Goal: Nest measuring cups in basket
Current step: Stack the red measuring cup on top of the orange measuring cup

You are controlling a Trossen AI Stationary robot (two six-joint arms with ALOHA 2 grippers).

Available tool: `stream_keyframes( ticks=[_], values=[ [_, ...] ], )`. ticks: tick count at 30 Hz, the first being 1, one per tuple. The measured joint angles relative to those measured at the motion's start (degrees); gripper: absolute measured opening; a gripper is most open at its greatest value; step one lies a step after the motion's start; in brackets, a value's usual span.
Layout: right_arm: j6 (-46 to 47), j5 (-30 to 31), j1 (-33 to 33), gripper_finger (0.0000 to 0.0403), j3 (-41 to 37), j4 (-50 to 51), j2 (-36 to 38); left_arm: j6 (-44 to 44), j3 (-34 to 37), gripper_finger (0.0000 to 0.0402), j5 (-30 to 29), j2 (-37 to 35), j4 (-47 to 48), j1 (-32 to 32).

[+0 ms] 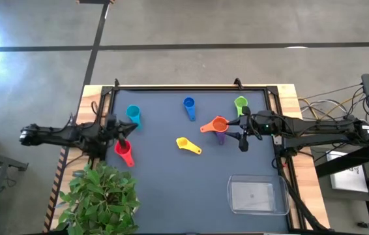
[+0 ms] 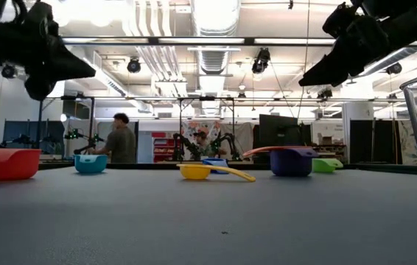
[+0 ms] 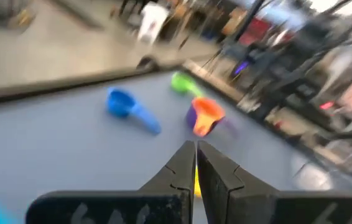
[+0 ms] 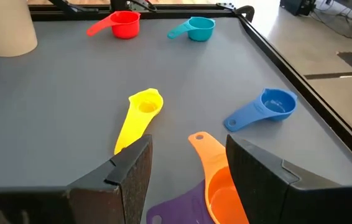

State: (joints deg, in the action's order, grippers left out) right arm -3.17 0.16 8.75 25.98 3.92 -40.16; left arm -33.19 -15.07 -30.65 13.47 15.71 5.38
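My left gripper (image 1: pixel 123 130) hovers shut near the table's left edge, between the teal cup (image 1: pixel 133 115) and the red cup (image 1: pixel 124 152). My right gripper (image 4: pixel 188 167) is open and raised above the orange cup (image 4: pixel 221 186). The orange cup sits nested inside the purple cup (image 4: pixel 179 205). The two nested cups lie ahead of the fingers, not between them. The yellow cup (image 1: pixel 188 145), blue cup (image 1: pixel 189 105) and green cup (image 1: pixel 240 103) rest singly on the mat. The clear basket (image 1: pixel 257 195) stands near the right front corner with nothing in it. In the low view both grippers hang well above the table.
A potted plant (image 1: pixel 100 196) stands at the near left corner beside the left arm. A raised dark frame (image 1: pixel 191 87) borders the mat. People and equipment show in the room beyond the far edge in the low view.
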Motion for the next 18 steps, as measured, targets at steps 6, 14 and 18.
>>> stream_keyframes(
  ticks=[6, 14, 18],
  values=[
    [0.69, -0.12, 0.0, 0.0194, 0.0, -0.15, 0.0, -16.26, -13.68, 0.0, -1.0, 14.16, 25.28, -0.02],
    [1.79, -0.14, 0.0, 0.0194, 0.0, -0.42, 0.0, -26.31, -26.91, 0.0002, 7.03, 34.87, 50.19, 0.07],
    [2.09, -0.45, 0.0, 0.0194, 0.0, -0.42, 0.0, -23.62, -28.97, 0.0029, 9.06, 41.01, 51.67, 0.07]
  ],
)
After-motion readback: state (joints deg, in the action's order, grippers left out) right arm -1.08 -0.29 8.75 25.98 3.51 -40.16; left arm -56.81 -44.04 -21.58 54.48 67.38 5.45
